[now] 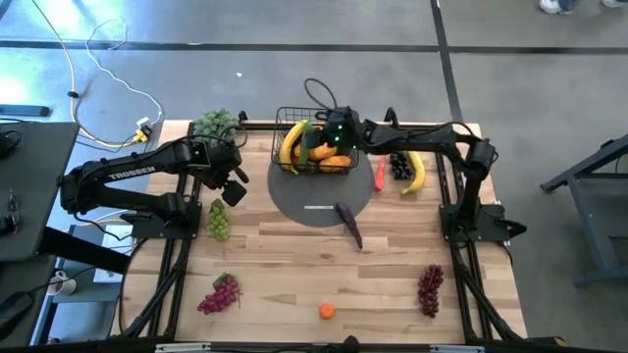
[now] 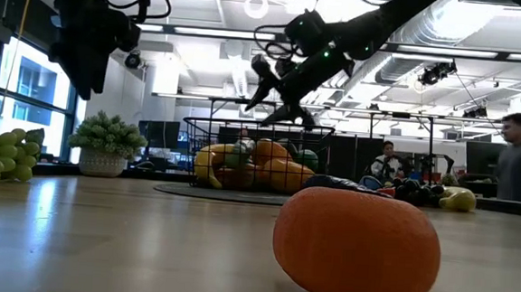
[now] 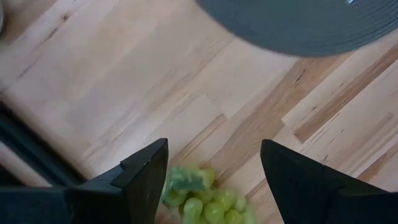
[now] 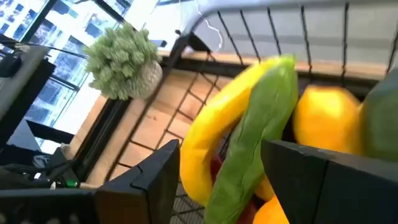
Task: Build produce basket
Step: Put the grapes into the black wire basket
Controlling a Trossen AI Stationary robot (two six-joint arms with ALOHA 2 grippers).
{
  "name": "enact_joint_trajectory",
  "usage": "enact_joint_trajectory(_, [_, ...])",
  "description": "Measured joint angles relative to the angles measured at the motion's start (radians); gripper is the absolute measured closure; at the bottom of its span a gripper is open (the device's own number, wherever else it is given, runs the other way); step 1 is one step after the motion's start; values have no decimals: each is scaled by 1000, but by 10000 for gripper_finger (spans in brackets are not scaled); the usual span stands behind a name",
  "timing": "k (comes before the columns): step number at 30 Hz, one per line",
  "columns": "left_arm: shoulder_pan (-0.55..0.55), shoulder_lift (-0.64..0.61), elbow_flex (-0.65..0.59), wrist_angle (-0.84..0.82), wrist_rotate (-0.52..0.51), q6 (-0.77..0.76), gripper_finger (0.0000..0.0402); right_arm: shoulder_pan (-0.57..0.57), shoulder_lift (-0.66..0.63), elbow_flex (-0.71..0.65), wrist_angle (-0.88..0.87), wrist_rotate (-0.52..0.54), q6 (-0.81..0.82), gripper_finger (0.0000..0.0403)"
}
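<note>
My right gripper (image 1: 332, 135) hangs over the basket (image 1: 290, 118) on the round mat (image 1: 294, 201), fingers apart, holding nothing, above a cucumber (image 4: 255, 134) and banana (image 4: 211, 140). My left gripper (image 3: 214, 177) hovers partly open above green grapes (image 3: 205, 199)

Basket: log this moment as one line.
right gripper: over basket, jaws open | left gripper: open above green grapes | basket: partly filled

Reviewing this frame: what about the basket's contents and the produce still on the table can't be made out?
- Basket contents: high view, right end effector covers part of the pile.
- Green grapes: left wrist view, bunch cut off by the picture's edge.
- Purple vegetable: low view, mostly hidden behind the orange fruit.
</note>
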Motion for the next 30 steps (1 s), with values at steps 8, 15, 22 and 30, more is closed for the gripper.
enact_joint_trajectory(8, [-1,0,0,-68,44,-199,154,-36,-99,0,-33,-33,-124,197])
enact_joint_trajectory(15, [-51,0,0,-160,60,-466,154,-55,-179,0,-90,-75,-238,196])
enact_joint_trajectory(22, [-148,0,0,-189,38,-680,154,-57,-239,0,-197,-81,-324,196])
enact_joint_trajectory(30, [-244,0,-112,-168,2,-944,154,-57,-270,0,-281,-81,-394,196])
